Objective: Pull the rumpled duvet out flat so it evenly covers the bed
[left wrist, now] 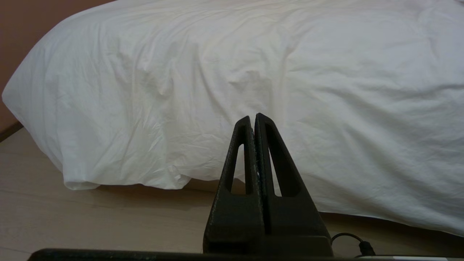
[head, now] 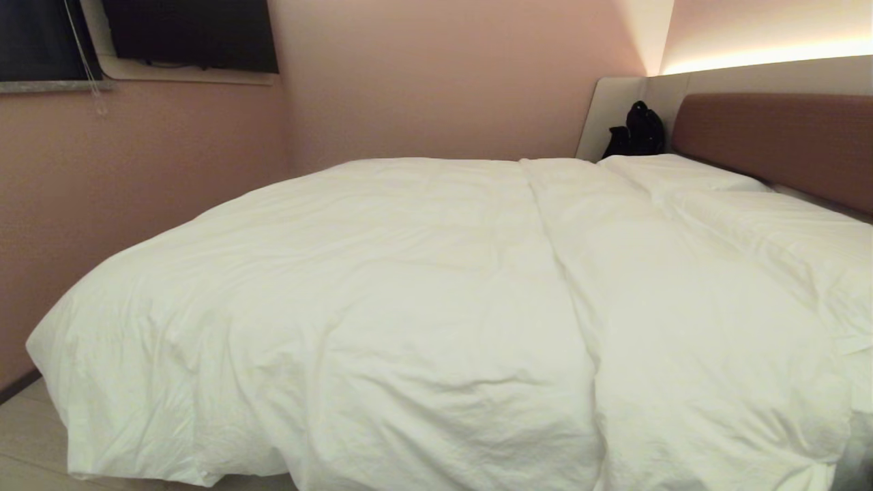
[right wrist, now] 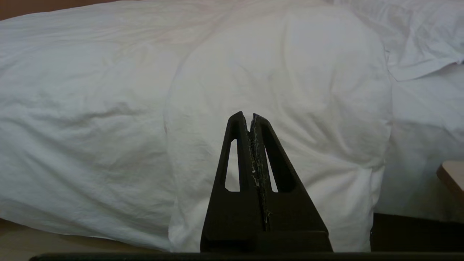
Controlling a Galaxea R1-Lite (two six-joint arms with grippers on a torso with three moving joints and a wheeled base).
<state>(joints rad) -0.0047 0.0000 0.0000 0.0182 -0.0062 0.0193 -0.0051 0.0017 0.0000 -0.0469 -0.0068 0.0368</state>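
While both pincers were clamped empty, you risked snagging only the duvet's overlapping fold and bunching it worse

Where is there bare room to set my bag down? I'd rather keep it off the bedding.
The duvet covers nearly the whole bed, so no bare patch there. Free: the floor strip between the duvet's hanging corner and the pink wall. The far corner beside the headboard already holds a black bag. Both grippers, left and right, are shut short of the duvet.
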